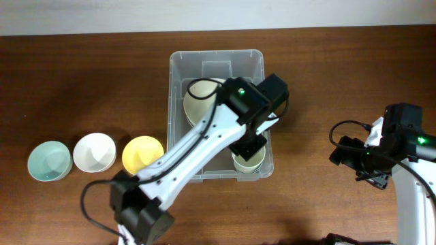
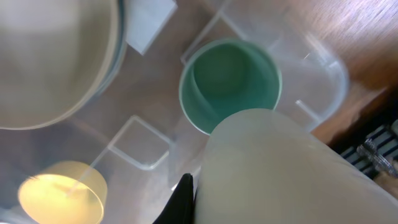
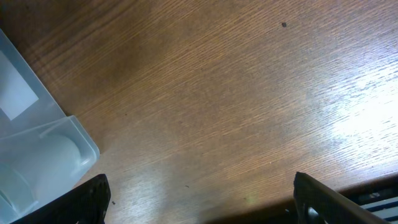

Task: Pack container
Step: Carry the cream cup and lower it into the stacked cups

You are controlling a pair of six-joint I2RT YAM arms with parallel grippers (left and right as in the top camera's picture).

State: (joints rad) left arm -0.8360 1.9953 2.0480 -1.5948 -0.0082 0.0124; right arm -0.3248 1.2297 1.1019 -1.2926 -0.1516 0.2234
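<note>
Container [image 1: 174, 102]: left gripper [image 1: 249, 144], clamped on a cream cup [image 2: 280, 168], hangs directly over the green cup [image 2: 230, 81] in its near right corner.

Robotics lab: cabled robot arms [image 1: 197, 146] at a wooden table [image 1: 82, 88].

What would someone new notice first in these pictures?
First, the left gripper reaching into the clear container mid-table, shut on a cream cup close to a green cup in the container's near right corner. Next, a teal bowl, a white bowl and a yellow bowl in a row to its left.
</note>
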